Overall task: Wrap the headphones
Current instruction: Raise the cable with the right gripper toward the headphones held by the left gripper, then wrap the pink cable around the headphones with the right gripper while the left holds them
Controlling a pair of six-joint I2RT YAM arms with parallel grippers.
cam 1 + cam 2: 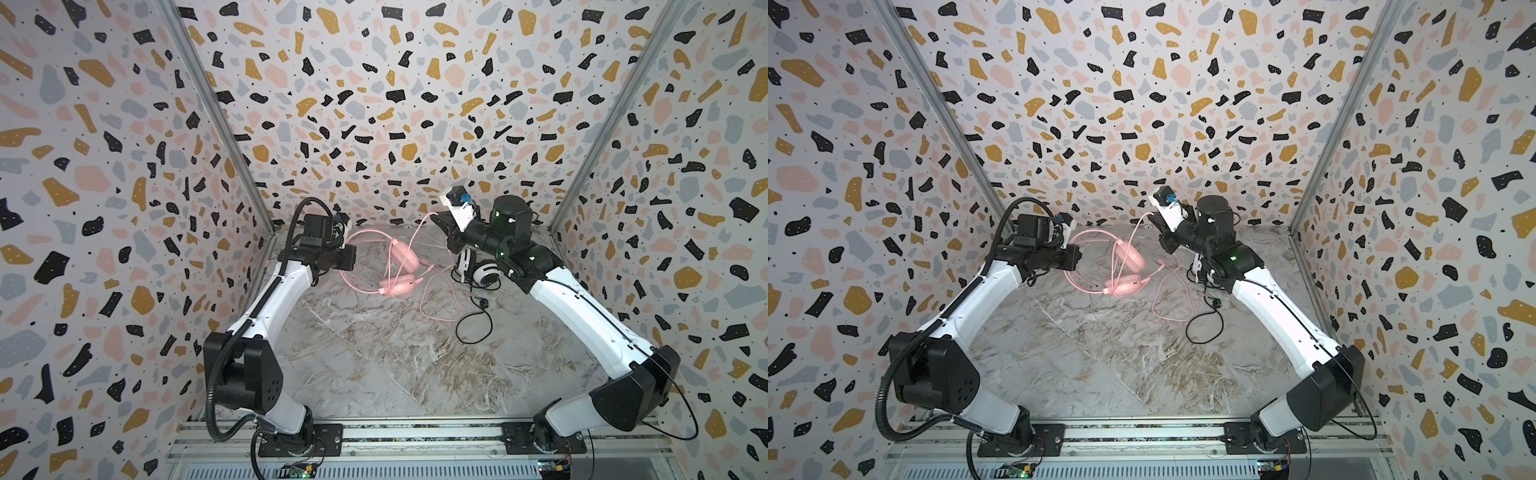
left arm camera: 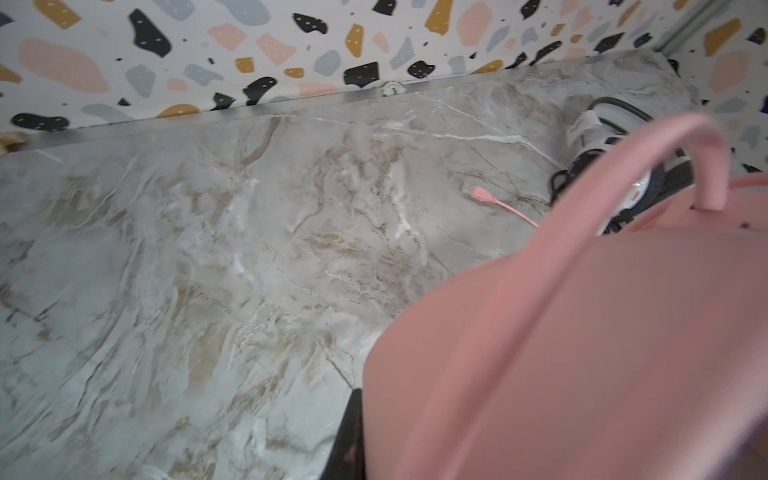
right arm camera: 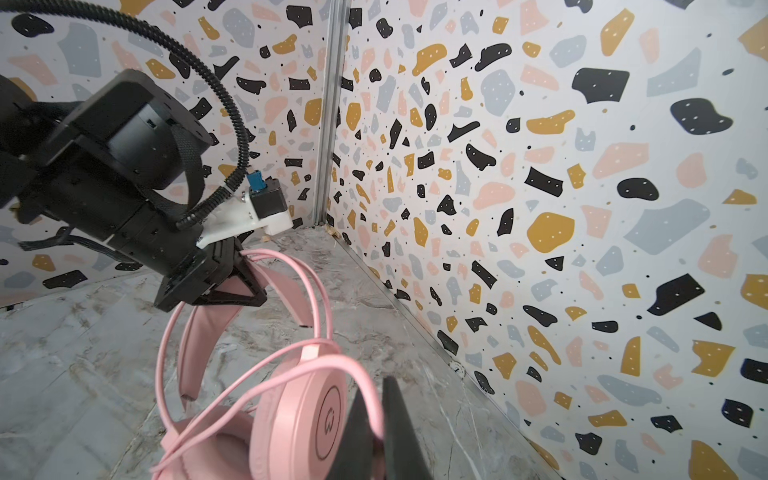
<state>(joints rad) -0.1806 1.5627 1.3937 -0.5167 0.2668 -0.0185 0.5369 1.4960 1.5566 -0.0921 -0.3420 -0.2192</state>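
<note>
My left claw (image 3: pixel 245 278) is clamped on the band (image 3: pixel 291 286) of the pink headset (image 1: pixel 402 257), at the back of the bench (image 1: pixel 374 365). My right claw (image 3: pixel 376 415) is pinched shut on the pink cord (image 1: pixel 432 307). I think I am winding now. Next I must loop the cord round the band and keep it tight. The white headset (image 1: pixel 484 272) lies under my right arm, its cord loose.

We find the near half of the bench (image 1: pixel 374 374) bare and open between the left arm (image 1: pixel 270 299) and the right arm (image 1: pixel 582 316). Farther back it crowds. The pink headset (image 1: pixel 400 286) fills the middle. Its pink cord (image 1: pixel 421 305) loops over the bench beside the black cord (image 1: pixel 457 332) of the white headset (image 1: pixel 484 272), tucked under the right arm. Walls (image 1: pixel 374 124) close three sides.
</note>
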